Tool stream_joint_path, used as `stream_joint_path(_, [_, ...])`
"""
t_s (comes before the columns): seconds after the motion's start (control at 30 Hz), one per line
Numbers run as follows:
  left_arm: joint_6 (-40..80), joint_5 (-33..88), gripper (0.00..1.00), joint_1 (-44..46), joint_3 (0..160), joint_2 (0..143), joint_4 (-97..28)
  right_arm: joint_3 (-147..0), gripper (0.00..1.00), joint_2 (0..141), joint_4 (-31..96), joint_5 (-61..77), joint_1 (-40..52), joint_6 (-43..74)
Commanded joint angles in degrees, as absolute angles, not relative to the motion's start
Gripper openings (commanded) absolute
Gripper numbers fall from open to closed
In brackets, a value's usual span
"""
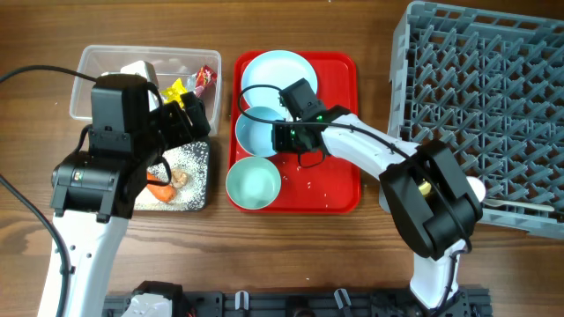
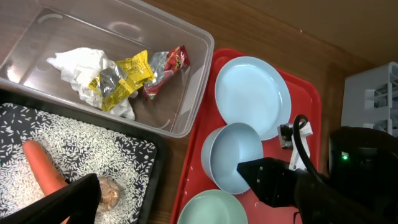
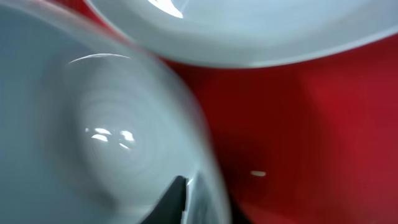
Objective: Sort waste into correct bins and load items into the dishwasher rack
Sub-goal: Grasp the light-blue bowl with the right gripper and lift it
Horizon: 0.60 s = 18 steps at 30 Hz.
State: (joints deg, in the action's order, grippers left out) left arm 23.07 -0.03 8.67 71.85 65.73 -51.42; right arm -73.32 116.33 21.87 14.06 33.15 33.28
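The middle pale blue bowl point(image 1: 256, 134) sits on the red tray point(image 1: 339, 189), with the plate point(image 1: 278, 75) close at its twelve o'clock and the second bowl point(image 1: 254, 182) at six. The right gripper point(image 1: 282, 136) meets its three o'clock rim, one finger point(image 3: 179, 202) inside the wall; whether it is clamped cannot be told. Recommended: confirm a firm pinch, lift clear of both neighbours, then carry toward the dishwasher rack point(image 1: 480, 97) at three o'clock.

The flat tray point(image 1: 339, 132) is bright red. The plate point(image 1: 273, 72) and middle bowl point(image 1: 254, 134) are pale blue; the near bowl point(image 1: 253, 182) looks greener, perhaps only from the light. Clear tub point(image 1: 88, 55): white napkin point(image 2: 78, 65), yellow-and-silver wrapper point(image 2: 124, 78), red-and-silver wrapper point(image 2: 168, 65). The black tray point(image 2: 158, 165) is speckled white with rice point(image 2: 74, 134); the carrot point(image 2: 43, 168) is orange, the lump point(image 2: 111, 193) brownish. Grey rack point(image 1: 476, 97), brown-grained table point(image 1: 291, 255).
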Motion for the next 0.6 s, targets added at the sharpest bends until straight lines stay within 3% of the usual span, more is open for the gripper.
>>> stream_joint_path(0.0, [23.40, 0.62, 1.00, 8.62, 72.01, 65.73, -51.35, -73.56, 0.04, 116.20, 22.11, 12.88, 32.47, 33.43])
stream_joint_path(0.23, [23.40, 0.60, 1.00, 8.62, 72.01, 65.73, -51.35, -73.60, 0.04, 102.50, 28.91, 8.40, 26.57, 24.53])
stream_joint_path(0.4, [23.40, 0.60, 1.00, 8.62, 72.01, 65.73, -51.35, -73.63, 0.04, 83.35, 39.62, -17.39, 21.87, 23.81])
stream_joint_path(0.57, [23.40, 0.62, 1.00, 8.62, 72.01, 65.73, -51.35, -73.60, 0.04, 77.80, 46.96, -42.02, 15.35, 26.72])
